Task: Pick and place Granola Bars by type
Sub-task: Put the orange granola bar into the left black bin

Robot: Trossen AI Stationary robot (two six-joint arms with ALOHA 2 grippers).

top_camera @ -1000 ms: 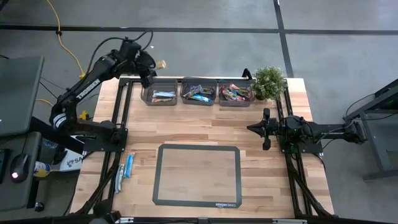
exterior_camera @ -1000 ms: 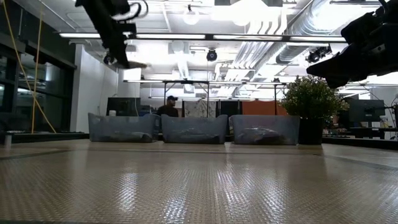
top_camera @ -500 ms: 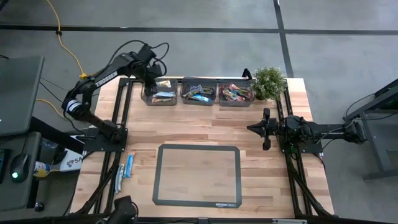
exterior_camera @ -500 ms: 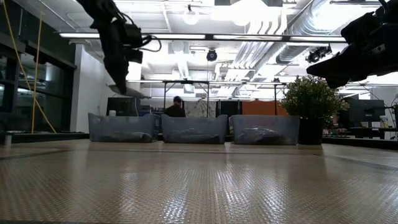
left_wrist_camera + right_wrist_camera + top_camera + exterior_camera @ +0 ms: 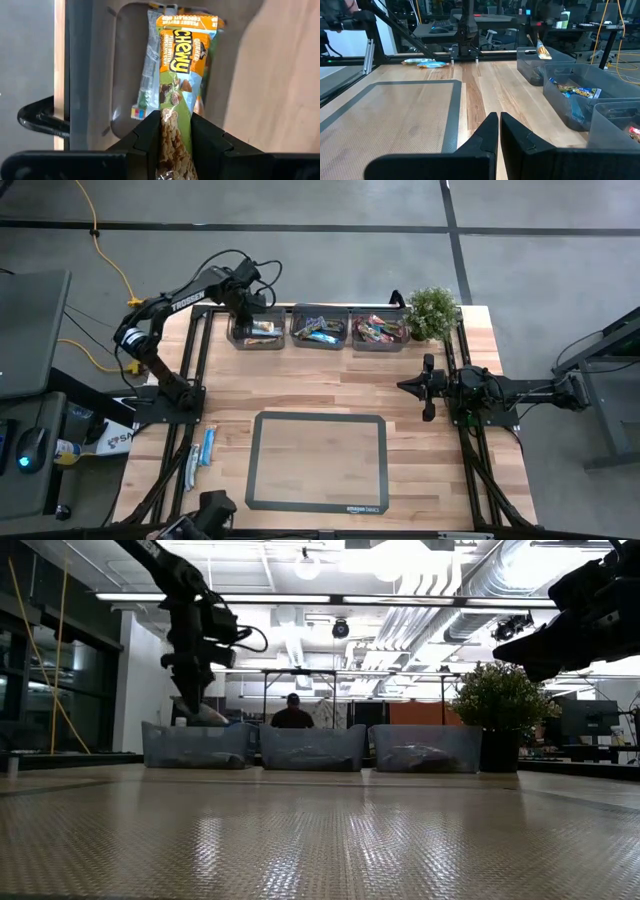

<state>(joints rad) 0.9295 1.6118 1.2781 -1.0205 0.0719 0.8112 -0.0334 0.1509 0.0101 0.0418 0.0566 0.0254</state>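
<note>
One bar (image 5: 174,95) held tight in the left hand (image 5: 174,125), pinched by its tail end, hanging right over the left bin (image 5: 256,332) at the far edge of the tabletop (image 5: 320,385). Same kind of bar already in that bin. Step in hand, by the look of it: dropping it in. Next, probably: open up, let go, then back for the two bars (image 5: 200,452) near the left edge. Right hand (image 5: 496,127) shut tight, holding nothing, waiting over the right side.
</note>
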